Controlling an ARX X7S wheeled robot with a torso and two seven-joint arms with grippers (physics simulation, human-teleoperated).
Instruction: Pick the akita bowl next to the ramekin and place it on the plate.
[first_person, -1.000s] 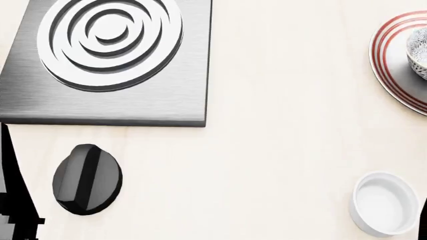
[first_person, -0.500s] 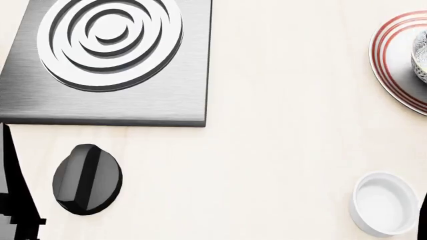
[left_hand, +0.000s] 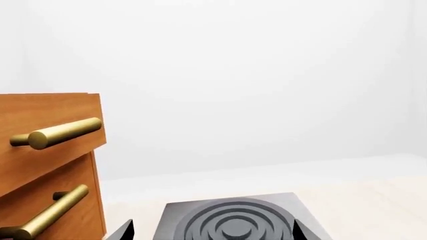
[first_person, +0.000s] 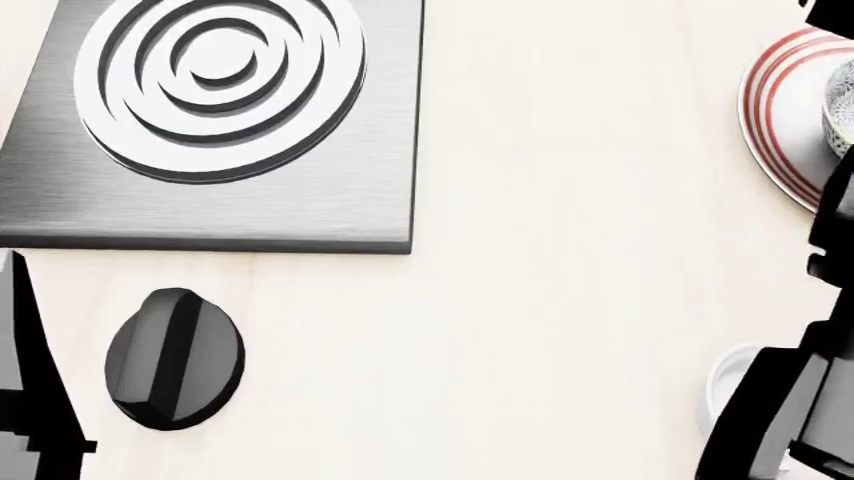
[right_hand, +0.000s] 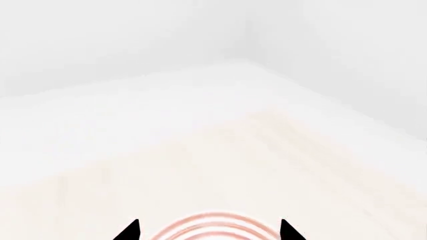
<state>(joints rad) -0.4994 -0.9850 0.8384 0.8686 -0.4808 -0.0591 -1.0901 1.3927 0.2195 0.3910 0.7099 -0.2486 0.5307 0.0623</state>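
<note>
Left wrist view: the two dark fingertips of the left gripper (left_hand: 212, 231) show at the bottom edge, set well apart with nothing between them. Beyond them lies a grey metal square hob plate with raised concentric rings (left_hand: 230, 224) on the pale wooden tabletop (left_hand: 373, 200). At the left edge stands a brown wooden drawer cabinet (left_hand: 47, 165) with round brass bar handles (left_hand: 57, 132). A plain white wall fills the upper part.

Head view: the same hob plate (first_person: 214, 120) fills the upper left of the frame, its white rings in the top left corner. Below it, at lower left, sits a black oval control knob with a raised central ridge (first_person: 174, 358). A black part of the left arm (first_person: 30, 400) runs up the left edge. At the right edge, the round shallow white plate with concentric red rings (first_person: 774, 110) is cut off by the frame; on it, at the very edge, stands the small akita bowl with fine grey-white speckle (first_person: 841, 105), only a sliver showing. The black right arm (first_person: 801, 380) comes up along the lower right and covers most of the small plain glossy white ramekin (first_person: 717, 385), of which only a left rim shows.

Right wrist view: the dark fingertips of the right gripper (right_hand: 209, 231) stand well apart at the bottom edge, holding nothing. Between them appears the blurred red-ringed rim of the plate (right_hand: 210, 225). Pale tabletop and white walls lie beyond.
</note>
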